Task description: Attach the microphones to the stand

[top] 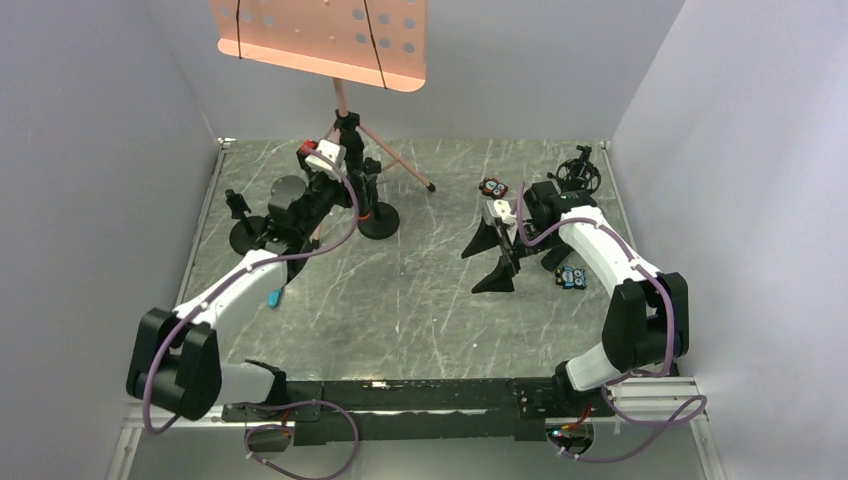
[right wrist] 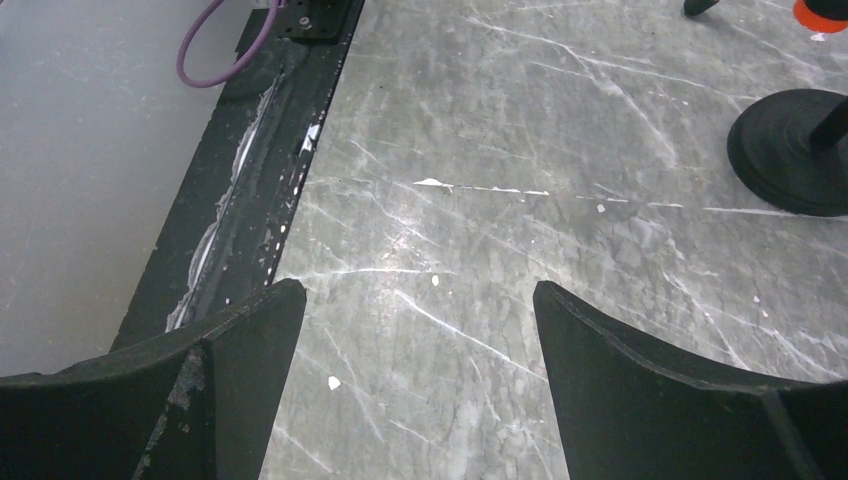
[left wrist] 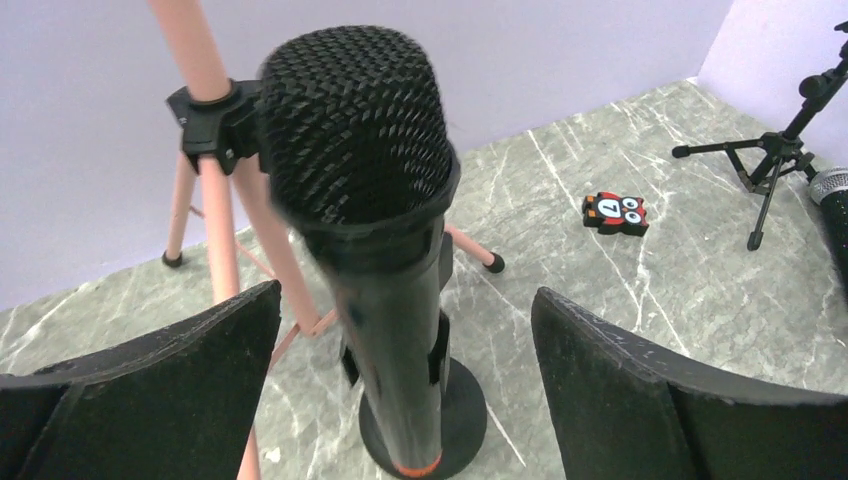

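A black microphone [left wrist: 385, 260] with a black mesh head and an orange end ring stands upright in the clip of a round-base stand [left wrist: 470, 410]. My left gripper [left wrist: 405, 295] is open, one finger on each side of the microphone, neither touching it. In the top view it [top: 365, 195] hides most of that microphone. A cyan-blue microphone [top: 275, 297] lies partly under my left arm. A silver mesh head [left wrist: 832, 190] shows at the right edge of the left wrist view. My right gripper [top: 488, 262] is open and empty, pointing nearly level to the left over bare table [right wrist: 420, 300].
A pink music stand [top: 330, 35] on a tripod stands at the back. A second round-base stand [top: 245, 235] is at the left, and a small tripod mic stand [top: 578, 170] at the back right. Toy blocks [top: 572, 278] lie near the right arm [top: 492, 187].
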{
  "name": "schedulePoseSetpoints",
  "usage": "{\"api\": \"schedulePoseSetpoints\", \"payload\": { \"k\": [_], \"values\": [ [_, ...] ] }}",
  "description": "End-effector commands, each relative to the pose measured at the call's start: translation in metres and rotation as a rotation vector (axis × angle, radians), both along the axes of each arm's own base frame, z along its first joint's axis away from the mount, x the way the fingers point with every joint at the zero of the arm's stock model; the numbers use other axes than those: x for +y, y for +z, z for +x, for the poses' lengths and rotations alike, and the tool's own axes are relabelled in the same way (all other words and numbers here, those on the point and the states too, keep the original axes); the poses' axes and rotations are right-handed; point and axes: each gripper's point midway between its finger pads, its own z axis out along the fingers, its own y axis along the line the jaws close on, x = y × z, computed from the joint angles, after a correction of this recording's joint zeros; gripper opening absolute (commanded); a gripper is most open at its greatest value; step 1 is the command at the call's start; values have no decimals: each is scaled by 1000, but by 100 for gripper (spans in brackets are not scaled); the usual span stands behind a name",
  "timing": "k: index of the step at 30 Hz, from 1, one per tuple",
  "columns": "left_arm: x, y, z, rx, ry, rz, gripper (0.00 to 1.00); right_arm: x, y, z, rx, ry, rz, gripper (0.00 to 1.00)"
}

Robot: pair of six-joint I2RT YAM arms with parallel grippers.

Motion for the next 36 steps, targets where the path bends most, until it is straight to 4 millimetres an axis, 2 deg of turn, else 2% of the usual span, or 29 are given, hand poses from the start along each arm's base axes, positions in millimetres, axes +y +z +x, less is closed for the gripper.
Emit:
{"api": "schedulePoseSetpoints", "payload": {
  "k": [1, 4, 9, 16, 19, 23, 27, 31, 36],
  "values": [
    [19, 23, -18, 29, 64, 14, 99, 1, 20, 4, -89, 3, 54, 90],
    [28, 33, -42, 45, 66, 23, 99, -1, 18, 6, -95, 1, 42, 90],
    [47, 32, -90, 91, 77, 17, 99, -5, 18, 8, -113, -14, 25, 90],
    [75, 1, -157, 222, 133, -63, 99, -11, 20, 13, -130, -42, 11, 90],
    [95, -12, -175, 259, 225, -119, 99, -16, 22, 19, -132, -72, 4, 90],
    [112, -37, -189, 336, 312, -130, 99, -21, 29, 25, -132, -118, -12, 90],
    [132, -52, -192, 392, 430, -123, 99, -22, 27, 22, -98, -158, -38, 90],
    [143, -47, -186, 395, 500, -159, 99, -27, 14, 16, -76, -196, -76, 90],
    [159, -38, -165, 430, 557, -182, 99, -30, 9, 22, -73, -268, -85, 90]
  ]
}}
